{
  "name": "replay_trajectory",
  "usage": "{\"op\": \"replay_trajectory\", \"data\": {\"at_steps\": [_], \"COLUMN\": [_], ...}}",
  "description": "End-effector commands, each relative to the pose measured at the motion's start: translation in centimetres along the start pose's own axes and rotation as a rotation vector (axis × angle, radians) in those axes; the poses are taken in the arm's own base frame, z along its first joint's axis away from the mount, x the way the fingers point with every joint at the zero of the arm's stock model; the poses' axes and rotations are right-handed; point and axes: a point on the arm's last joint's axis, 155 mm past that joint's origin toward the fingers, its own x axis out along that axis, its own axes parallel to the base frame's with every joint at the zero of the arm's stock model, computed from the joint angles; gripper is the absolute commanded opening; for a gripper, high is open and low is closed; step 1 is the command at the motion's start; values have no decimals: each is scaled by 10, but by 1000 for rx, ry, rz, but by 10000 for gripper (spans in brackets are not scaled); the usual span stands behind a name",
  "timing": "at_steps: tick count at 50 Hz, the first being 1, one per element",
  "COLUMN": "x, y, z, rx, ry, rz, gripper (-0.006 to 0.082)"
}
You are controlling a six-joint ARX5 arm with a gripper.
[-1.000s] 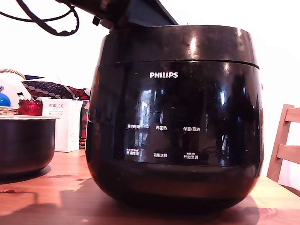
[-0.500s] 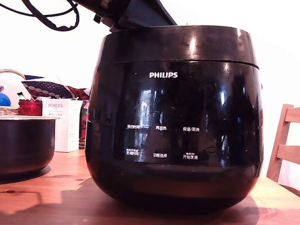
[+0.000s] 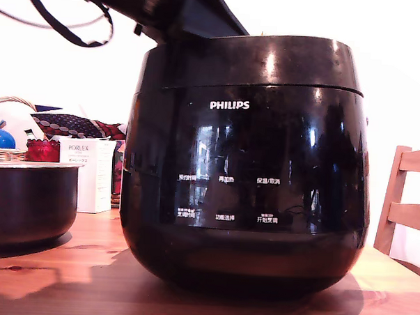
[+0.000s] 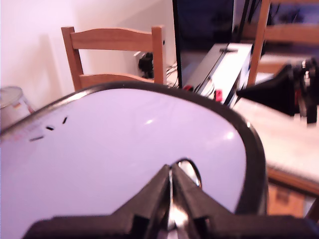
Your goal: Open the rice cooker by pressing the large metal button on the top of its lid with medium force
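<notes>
Exterior view: the rice cooker (image 3: 246,159) is sitting on the counter (image 3: 65,277), its lid (image 3: 252,62) lying shut; the arm is reaching in just above the lid.

Wrist view: the gripper (image 4: 171,185), fingers pressed together, is pointing at a round metal button (image 4: 189,170) directly under its tips.

the lid (image 4: 124,149) top lies bare around the gripper (image 4: 171,174); beside the rice cooker (image 3: 246,166), a dark pot (image 3: 28,202) and a chair (image 3: 403,204) crowd the table (image 3: 65,277).
</notes>
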Motion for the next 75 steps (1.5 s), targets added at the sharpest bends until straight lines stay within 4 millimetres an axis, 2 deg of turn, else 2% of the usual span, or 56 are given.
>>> {"op": "replay_trajectory", "data": {"at_steps": [1, 7, 13, 21, 28, 46, 63, 75], "x": [7, 1, -11, -32, -51, -99, -160, -203], "y": [-1, 1, 4, 13, 25, 72, 122, 150], "z": [-49, -15, 8, 34, 46, 38, 42, 35], "rx": [-82, -105, -94, -77, -73, -77, -88, -114], "ry": [117, 16, -51, -121, -152, -99, -125, -119], "rz": [-7, 5, 26, 82, 144, 360, 599, 767], "gripper": [-20, -20, -20, -20, -20, -20, -19, -19]}}
